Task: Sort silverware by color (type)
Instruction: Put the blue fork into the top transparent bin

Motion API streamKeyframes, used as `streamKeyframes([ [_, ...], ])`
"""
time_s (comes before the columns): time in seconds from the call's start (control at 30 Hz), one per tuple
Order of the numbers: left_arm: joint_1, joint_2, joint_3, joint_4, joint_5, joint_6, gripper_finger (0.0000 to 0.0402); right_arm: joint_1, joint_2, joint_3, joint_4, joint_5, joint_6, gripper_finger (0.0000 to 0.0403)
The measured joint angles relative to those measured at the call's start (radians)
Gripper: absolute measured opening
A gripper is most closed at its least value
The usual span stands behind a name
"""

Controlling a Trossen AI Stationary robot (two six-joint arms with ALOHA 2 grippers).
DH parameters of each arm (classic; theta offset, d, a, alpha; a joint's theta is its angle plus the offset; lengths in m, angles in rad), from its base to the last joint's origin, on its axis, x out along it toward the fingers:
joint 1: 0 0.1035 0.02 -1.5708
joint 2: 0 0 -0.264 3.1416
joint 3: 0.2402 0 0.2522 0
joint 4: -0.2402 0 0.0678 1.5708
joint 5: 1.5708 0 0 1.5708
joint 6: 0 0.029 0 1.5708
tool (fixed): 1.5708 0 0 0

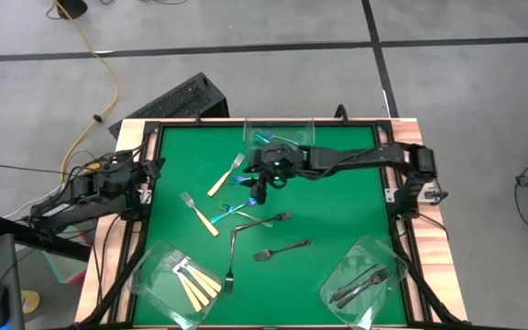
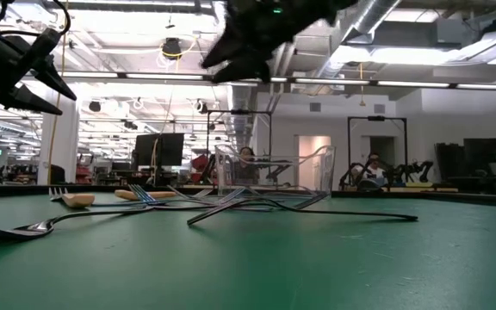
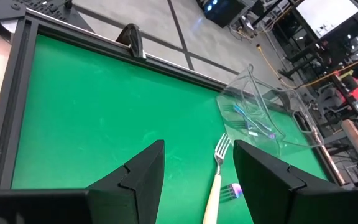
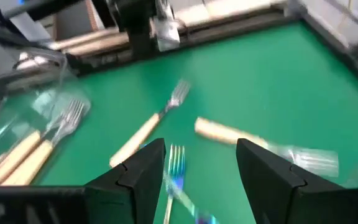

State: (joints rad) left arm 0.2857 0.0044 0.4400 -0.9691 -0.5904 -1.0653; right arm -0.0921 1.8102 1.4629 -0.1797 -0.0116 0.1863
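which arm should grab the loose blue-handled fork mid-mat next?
Right. The right gripper hangs open well above the blue-handled fork, which shows between its fingers in the right wrist view. The left gripper waits open at the mat's left edge, clearly farther off.

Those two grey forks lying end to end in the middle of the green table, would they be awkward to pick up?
Probably. The two grey forks lie flat on the mat, leaving little to pinch. They look like stiff, smooth metal, so may slip. Their meeting handles could make one nudge the other when lifted.
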Motion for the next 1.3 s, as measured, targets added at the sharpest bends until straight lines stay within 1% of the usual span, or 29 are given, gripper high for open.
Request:
streamKeyframes([
  [0.23,0.0,0.0,0.0,0.0,0.0,0.0,0.0176,0.0,0.141,0.208,-0.135,-0.012,-0.064,0.0221],
  [0.37,0.0,0.0,0.0,-0.001,0.001,0.0,0.0176,0.0,0.193,0.265,-0.195,-0.013,-0.066,0.0221],
  [0.43,0.0,0.0,0.0,0.0,-0.001,0.0,0.0176,-0.007,0.209,0.274,-0.243,-0.013,-0.066,0.0221],
  [0.5,0.0,0.0,0.0,-0.001,0.001,0.0,0.0176,-0.014,0.225,0.283,-0.232,-0.007,-0.06,0.0221],
  [0.63,0.0,0.0,0.0,0.0,0.0,0.0,0.0176,-0.036,0.227,0.281,-0.282,0.01,-0.048,0.0216],
  [0.73,0.0,0.0,0.0,0.0,0.0,0.0,0.0176,-0.048,0.253,0.283,-0.295,0.014,-0.045,0.0211],
  [0.8,0.0,0.0,0.0,-0.001,-0.001,0.0,0.0176,-0.056,0.262,0.278,-0.333,0.014,-0.045,0.0209],
  [0.87,0.0,0.0,0.0,-0.001,0.001,0.0,0.0176,-0.056,0.284,0.284,-0.304,0.014,-0.045,0.0208],
  [0.97,0.0,0.0,0.0,0.0,0.0,0.004,0.0176,-0.056,0.3,0.28,-0.339,0.014,-0.038,0.0207],
  [1.03,0.0,0.0,0.0,0.0,0.0,0.005,0.0176,-0.053,0.325,0.283,-0.304,0.014,-0.037,0.0208],
  [1.1,0.0,0.0,0.0,0.0,0.0,0.006,0.0176,-0.055,0.33,0.278,-0.331,0.014,-0.037,0.0209],
  [1.2,0.0,0.0,0.0,-0.001,-0.001,0.006,0.0176,-0.055,0.349,0.285,-0.289,0.015,-0.037,0.0209],
  [1.3,0.0,0.0,0.0,-0.001,-0.001,0.006,0.0176,-0.064,0.363,0.278,-0.32,0.015,-0.039,0.0209],
])
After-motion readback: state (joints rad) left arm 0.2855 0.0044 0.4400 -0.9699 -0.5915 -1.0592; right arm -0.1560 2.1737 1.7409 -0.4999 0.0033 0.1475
